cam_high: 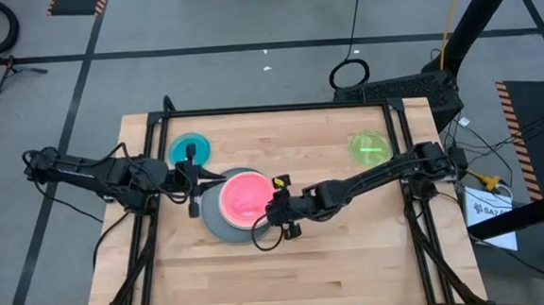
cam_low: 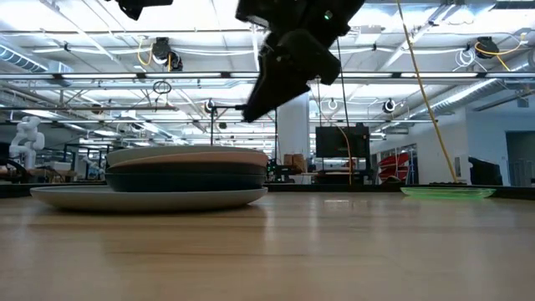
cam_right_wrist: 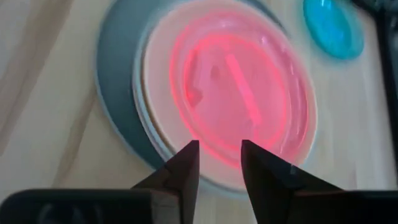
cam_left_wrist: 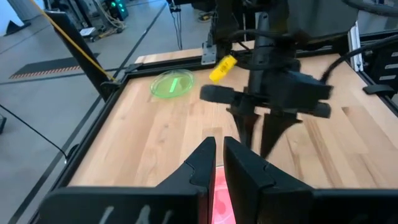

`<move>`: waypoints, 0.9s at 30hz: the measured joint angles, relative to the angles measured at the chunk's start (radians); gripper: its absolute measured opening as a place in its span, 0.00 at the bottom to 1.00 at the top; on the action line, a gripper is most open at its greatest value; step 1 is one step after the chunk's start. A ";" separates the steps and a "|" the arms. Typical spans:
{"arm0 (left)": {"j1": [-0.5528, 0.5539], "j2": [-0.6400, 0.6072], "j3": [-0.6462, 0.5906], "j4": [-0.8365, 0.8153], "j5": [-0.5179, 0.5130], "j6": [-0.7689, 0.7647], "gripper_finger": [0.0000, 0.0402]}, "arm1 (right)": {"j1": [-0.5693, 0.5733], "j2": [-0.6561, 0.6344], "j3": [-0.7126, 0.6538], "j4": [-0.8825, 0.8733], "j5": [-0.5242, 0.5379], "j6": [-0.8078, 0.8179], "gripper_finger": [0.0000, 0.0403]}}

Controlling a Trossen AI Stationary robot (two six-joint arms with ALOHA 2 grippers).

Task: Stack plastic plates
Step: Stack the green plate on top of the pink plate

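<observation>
A stack of plates (cam_high: 235, 204) sits at the table's middle. A large grey plate (cam_low: 150, 197) is at the bottom and a red-pink plate (cam_right_wrist: 239, 93) rests on top. A small teal plate (cam_high: 189, 149) lies flat near the far left, and a green plate (cam_high: 370, 147) lies flat near the far right. My right gripper (cam_right_wrist: 219, 148) is open. It points down over the red-pink plate's near-right rim and hangs just above the stack (cam_low: 251, 113). My left gripper (cam_left_wrist: 219, 152) has its fingers almost together. It hovers high over the stack's left side (cam_high: 201, 183).
Bare wood lies toward the near edge and between the stack and the green plate (cam_left_wrist: 171, 83). A raised black frame (cam_high: 279, 108) borders the table's far and side edges. Both arms reach in over the stack from opposite sides, close to each other.
</observation>
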 joint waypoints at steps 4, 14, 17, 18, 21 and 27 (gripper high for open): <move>0.000 0.000 0.000 -0.001 0.000 -0.003 0.10 | -0.025 -0.029 0.000 -0.176 0.026 0.136 0.29; 0.000 0.000 0.000 -0.006 0.000 -0.003 0.10 | -0.179 -0.189 -0.067 -0.589 0.052 0.411 0.26; 0.000 0.000 0.000 -0.007 0.000 -0.004 0.10 | -0.264 -0.276 -0.164 -0.585 0.051 0.497 0.26; 0.000 0.000 0.000 -0.008 0.000 -0.005 0.10 | -0.298 -0.308 -0.203 -0.589 0.051 0.548 0.26; 0.000 0.000 0.000 -0.012 0.000 -0.007 0.10 | -0.418 -0.398 -0.334 -0.589 0.050 0.723 0.26; 0.000 0.000 0.000 -0.007 0.000 -0.006 0.10 | -0.585 -0.497 -0.559 -0.519 0.019 0.833 0.28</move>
